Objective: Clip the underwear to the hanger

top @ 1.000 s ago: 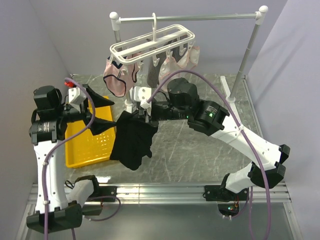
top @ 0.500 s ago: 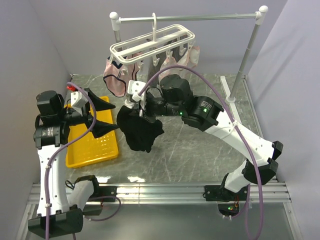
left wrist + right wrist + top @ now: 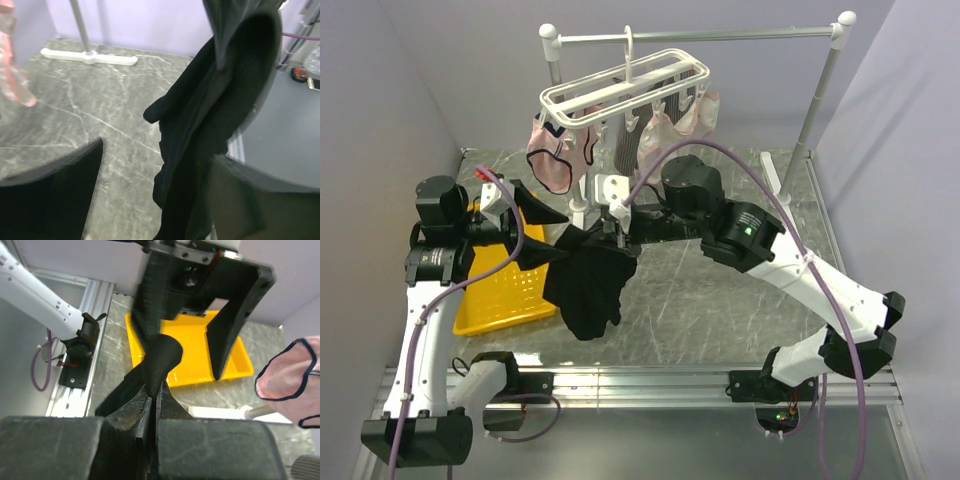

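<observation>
Jaws of right gripper (image 3: 152,407) pressed together on a top fold of the underwear (image 3: 585,285). Jaws of left gripper (image 3: 546,237) spread wide, gripping nothing, w/ the fabric's edge hanging between the fingers (image 3: 55,195).

Count: 2 arms, 2 grippers, 1 black underwear, 1 hanger (image 3: 620,88), 1 yellow basket (image 3: 505,292), 1 rail stand (image 3: 720,36). On hanger's clips approx 3 pale pink pieces (image 3: 552,160) and 1 grey striped piece (image 3: 620,145), partly hidden by the arm.

Underwear held up off the table (image 3: 720,290), just right of the basket, overlapping its right rim in top view. Long axis approx vertical: pinched end up, loose end pointing down at the table, crumpled, not spread flat.

Hanger beyond the basket, higher and to its right, hooked on the stand's bar, well apart from the underwear. Left gripper over the basket's right side.
</observation>
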`<state>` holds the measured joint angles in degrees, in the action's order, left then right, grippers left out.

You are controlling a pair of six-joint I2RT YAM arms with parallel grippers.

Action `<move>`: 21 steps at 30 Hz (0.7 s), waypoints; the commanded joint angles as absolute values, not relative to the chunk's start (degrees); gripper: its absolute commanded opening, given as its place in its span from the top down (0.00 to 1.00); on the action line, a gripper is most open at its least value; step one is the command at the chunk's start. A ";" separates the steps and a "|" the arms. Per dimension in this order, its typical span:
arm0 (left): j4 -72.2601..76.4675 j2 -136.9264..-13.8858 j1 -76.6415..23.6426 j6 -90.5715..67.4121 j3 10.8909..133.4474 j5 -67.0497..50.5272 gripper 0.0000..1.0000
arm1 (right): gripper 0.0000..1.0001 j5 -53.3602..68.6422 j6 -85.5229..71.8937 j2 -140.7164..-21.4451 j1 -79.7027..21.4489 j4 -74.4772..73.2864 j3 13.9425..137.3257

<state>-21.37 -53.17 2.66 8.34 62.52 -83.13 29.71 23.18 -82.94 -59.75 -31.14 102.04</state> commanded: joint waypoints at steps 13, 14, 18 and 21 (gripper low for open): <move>-45.00 -59.41 0.88 27.95 71.98 -90.53 0.99 | 1.00 27.69 31.73 -74.00 -59.41 -17.14 89.83; -44.65 -59.33 0.70 27.25 71.63 -90.35 1.00 | 1.00 27.34 31.55 -74.18 -59.24 -16.36 89.65; -41.93 -58.10 0.44 25.75 71.02 -89.56 0.99 | 1.00 26.46 29.36 -75.14 -57.75 -16.26 90.09; -40.87 -56.61 0.44 26.36 71.01 -86.41 1.00 | 1.00 27.16 28.66 -75.94 -56.17 -17.93 90.97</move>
<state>-42.46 -59.07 0.75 24.82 69.43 -84.58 27.99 29.89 -76.12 -57.45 -20.36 89.58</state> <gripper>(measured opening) 0.017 0.021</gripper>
